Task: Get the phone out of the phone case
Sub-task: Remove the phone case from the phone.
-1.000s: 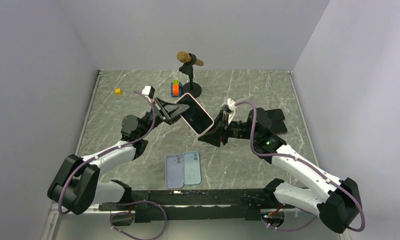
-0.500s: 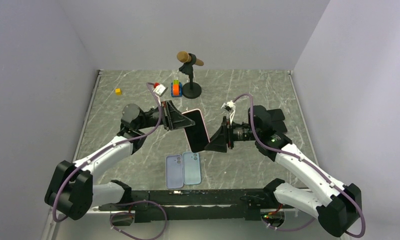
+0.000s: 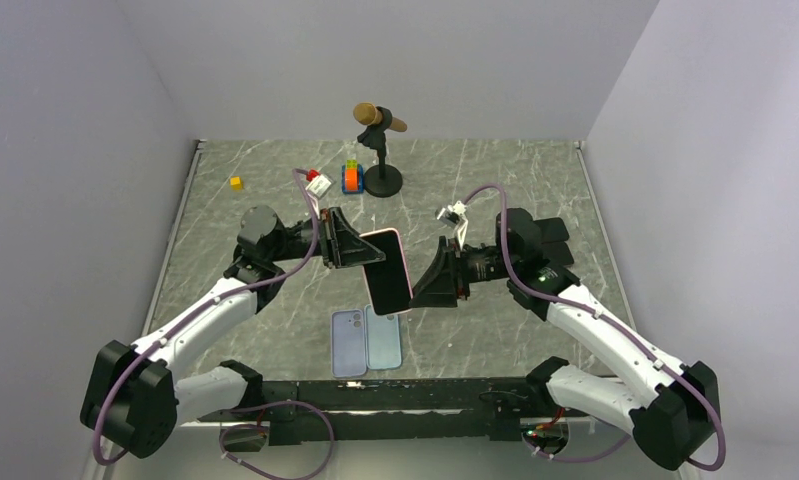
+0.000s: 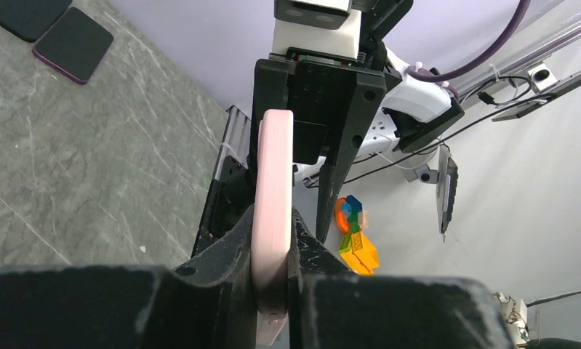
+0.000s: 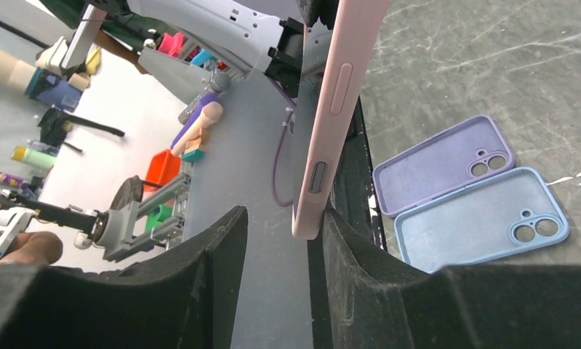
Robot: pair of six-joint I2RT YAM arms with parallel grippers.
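The phone with its dark screen sits in a pink case (image 3: 386, 270) and is held in the air above the table, between both arms. My left gripper (image 3: 358, 250) is shut on the case's upper end; the left wrist view shows the pink case (image 4: 271, 211) edge-on, pinched between the fingers. My right gripper (image 3: 425, 282) is open at the case's lower right. In the right wrist view the pink case edge (image 5: 336, 116) rests against the right finger (image 5: 360, 269) with a wide gap to the left finger (image 5: 200, 283).
Two empty cases, purple (image 3: 348, 342) and light blue (image 3: 383, 340), lie on the table under the phone. A microphone on a stand (image 3: 379, 130), a small orange and blue toy (image 3: 351, 178) and a yellow block (image 3: 235, 183) sit at the back.
The phone in its case has turned and come down toward the near side, over the empty cases. Both grippers moved with it.
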